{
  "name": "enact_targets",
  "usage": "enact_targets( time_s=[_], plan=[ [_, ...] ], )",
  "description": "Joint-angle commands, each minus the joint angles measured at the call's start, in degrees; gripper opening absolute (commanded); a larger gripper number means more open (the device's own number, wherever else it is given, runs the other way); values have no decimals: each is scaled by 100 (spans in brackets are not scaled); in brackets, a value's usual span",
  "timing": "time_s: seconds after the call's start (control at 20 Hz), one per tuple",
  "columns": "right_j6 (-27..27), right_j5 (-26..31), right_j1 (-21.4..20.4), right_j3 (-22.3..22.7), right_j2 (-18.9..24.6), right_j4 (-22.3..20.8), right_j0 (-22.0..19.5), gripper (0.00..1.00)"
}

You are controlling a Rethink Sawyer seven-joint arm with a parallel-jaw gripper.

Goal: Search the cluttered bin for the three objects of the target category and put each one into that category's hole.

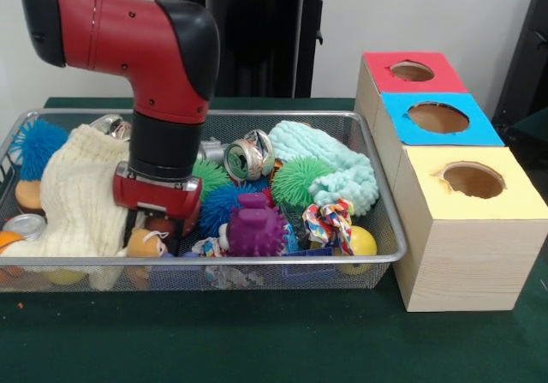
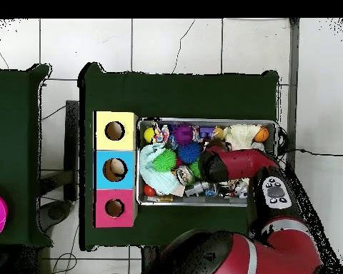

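Observation:
The silver wire-mesh bin [image 1: 257, 262] lies on the green table, full of toys; it also shows in the overhead view [image 2: 206, 120]. My gripper [image 1: 152, 227] reaches down into its left-middle part, between a cream knit sock [image 1: 81, 194] and a blue spiky ball [image 1: 224, 203]; the red wrist and the clutter hide its tip. A small tan toy [image 1: 145, 243] lies just in front of it. Three wooden boxes stand to the right of the bin, each with a round hole: red [image 1: 381, 66], blue [image 1: 402, 109], yellow [image 1: 428, 164].
The bin also holds a purple spiky toy [image 1: 255, 229], a green spiky ball [image 1: 300, 180], a mint knit sock [image 1: 334, 156], crushed cans [image 1: 248, 156], a coloured rope toy [image 1: 330, 222], a yellow ball [image 1: 361, 242] and another blue spiky ball [image 1: 36, 143].

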Motion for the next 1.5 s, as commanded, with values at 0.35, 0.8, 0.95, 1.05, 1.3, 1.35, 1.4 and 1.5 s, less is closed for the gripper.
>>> enact_targets(
  time_s=[0.35,0.8,0.95,1.05,1.3,1.35,1.4,1.5],
  plan=[
    [741,-2351,-39,-411,54,310,479,100],
    [740,-2513,-197,-225,434,92,181,100],
    [738,-2662,-174,-229,425,100,173,100],
    [706,-2810,-79,-314,322,195,234,100],
    [655,-3156,132,-493,312,233,200,100],
    [655,-3192,142,-517,349,193,165,100],
    [655,-3227,153,-540,385,152,131,100],
    [676,-3301,181,-575,472,55,45,100]
  ],
)
